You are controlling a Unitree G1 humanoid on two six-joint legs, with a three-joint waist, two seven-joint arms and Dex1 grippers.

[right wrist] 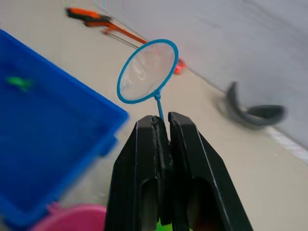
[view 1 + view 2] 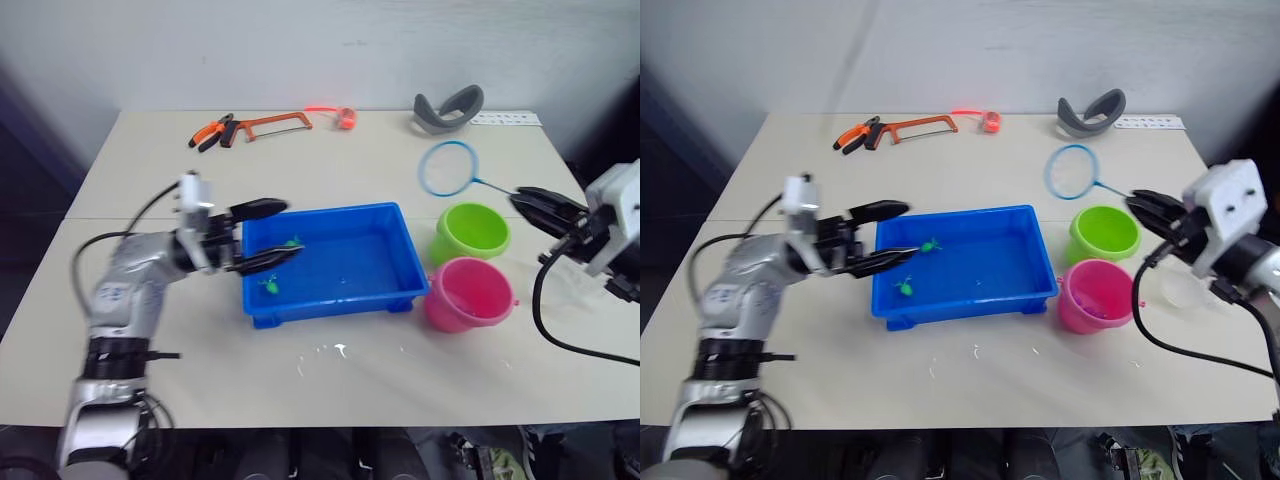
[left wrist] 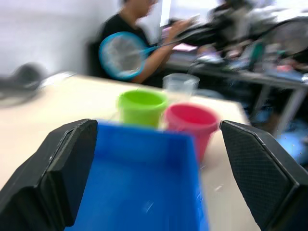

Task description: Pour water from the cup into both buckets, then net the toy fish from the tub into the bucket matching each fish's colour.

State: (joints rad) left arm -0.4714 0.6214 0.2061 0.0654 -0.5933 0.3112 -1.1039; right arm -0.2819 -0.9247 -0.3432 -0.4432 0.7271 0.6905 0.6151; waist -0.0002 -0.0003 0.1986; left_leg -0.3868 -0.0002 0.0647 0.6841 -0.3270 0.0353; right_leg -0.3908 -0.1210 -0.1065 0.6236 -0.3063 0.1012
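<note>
No lettering, label, brand or number can be read on anything lying on the surface (image 2: 360,180).

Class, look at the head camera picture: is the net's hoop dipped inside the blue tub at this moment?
No. The net is held by the right end effector with its hoop over the table behind the green bucket, apart from the tub.

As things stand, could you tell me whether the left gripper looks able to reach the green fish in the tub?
Probably yes: the left gripper hangs open over the tub's near end, and the green fish lie just below it, uncovered.
</note>
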